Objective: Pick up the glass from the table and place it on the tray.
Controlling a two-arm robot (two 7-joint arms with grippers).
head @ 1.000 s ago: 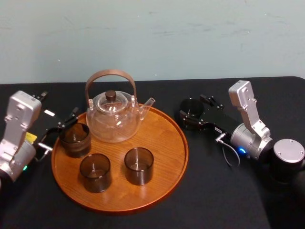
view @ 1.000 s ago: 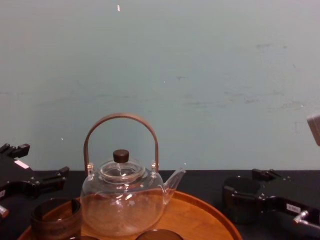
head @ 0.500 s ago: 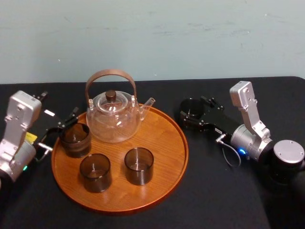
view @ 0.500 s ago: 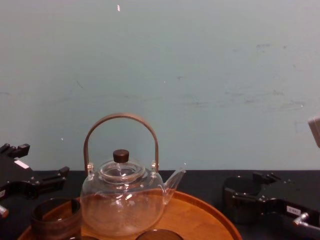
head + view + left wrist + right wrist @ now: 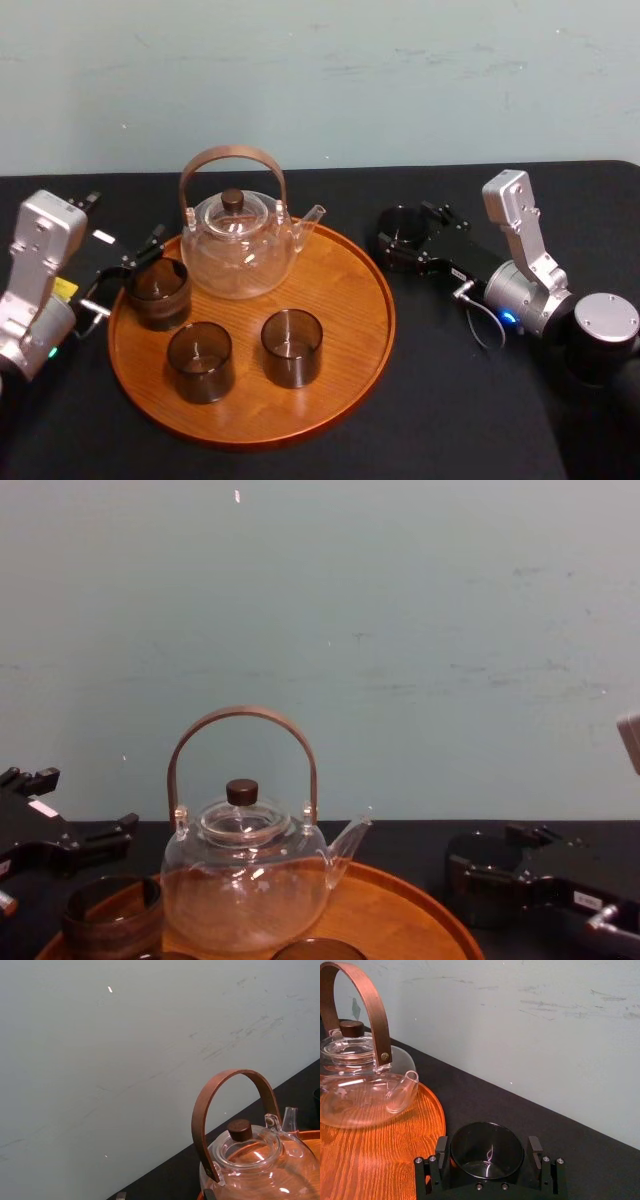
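A dark glass (image 5: 402,228) stands on the black table (image 5: 470,400), just right of the round wooden tray (image 5: 350,330). My right gripper (image 5: 406,233) lies low around it, open, one finger on each side. In the right wrist view the glass (image 5: 486,1150) sits between the fingers (image 5: 441,1149) with narrow gaps either side. From the chest, the glass (image 5: 478,880) and right gripper (image 5: 500,875) show at the lower right. My left gripper (image 5: 125,218) is open and empty beside the tray's rear left rim.
On the tray stand a glass teapot (image 5: 237,245) with a brown arched handle and three dark glasses (image 5: 157,290), (image 5: 200,360), (image 5: 291,346). The tray's right half has bare wood. A pale wall rises behind the table's far edge.
My right gripper has stayed still around the glass, which stays on the table. The left arm and the things on the tray have not moved.
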